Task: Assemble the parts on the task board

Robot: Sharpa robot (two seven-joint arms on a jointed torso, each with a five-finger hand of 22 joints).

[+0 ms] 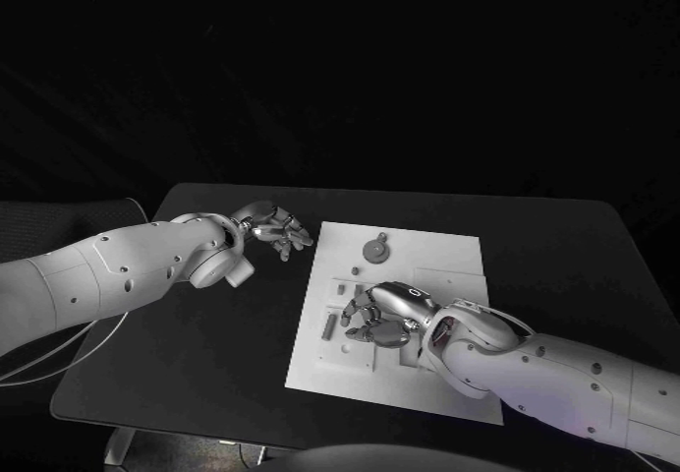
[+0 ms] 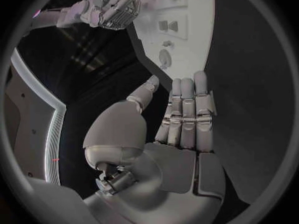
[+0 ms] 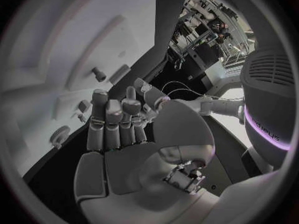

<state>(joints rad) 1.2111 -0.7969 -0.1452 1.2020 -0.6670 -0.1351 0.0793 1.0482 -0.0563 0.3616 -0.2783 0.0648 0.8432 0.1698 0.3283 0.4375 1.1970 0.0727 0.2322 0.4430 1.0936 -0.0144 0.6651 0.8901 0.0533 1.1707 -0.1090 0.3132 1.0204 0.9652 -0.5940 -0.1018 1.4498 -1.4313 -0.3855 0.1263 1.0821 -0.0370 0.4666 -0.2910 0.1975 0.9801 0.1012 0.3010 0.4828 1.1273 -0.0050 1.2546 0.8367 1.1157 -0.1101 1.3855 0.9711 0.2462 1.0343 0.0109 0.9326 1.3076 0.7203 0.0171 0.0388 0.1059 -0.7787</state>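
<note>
The left hand hovers empty over the black table, fingers straight. The white task board lies mid-table; grey parts on it. The right hand, fingers spread and empty, hides some.

Robotics lab, black table in darkened room, cluttered equipment racks behind

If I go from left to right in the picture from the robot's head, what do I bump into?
White left arm → silver left robot hand → white task board plate with the silver right robot hand over it → white right arm.
</note>
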